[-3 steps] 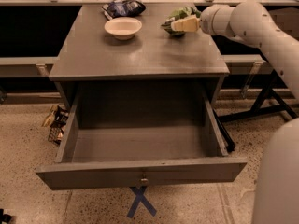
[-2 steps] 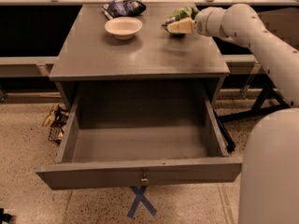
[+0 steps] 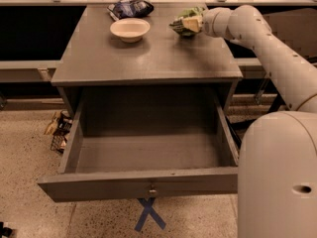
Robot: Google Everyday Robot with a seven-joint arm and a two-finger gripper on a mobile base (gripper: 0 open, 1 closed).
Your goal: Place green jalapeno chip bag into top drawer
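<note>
The claw (image 3: 190, 23) is at the far right corner of the surface (image 3: 148, 58), closing on the green jalapeno chip bag (image 3: 179, 27), which sits at surface level there. A bowl (image 3: 130, 29) stands to the left of the bag, with a dark blue chip bag (image 3: 131, 7) behind it. The top drawer (image 3: 143, 185) is pulled fully open below (interior bare, knob (image 3: 152, 191) centred on the front panel).
</note>
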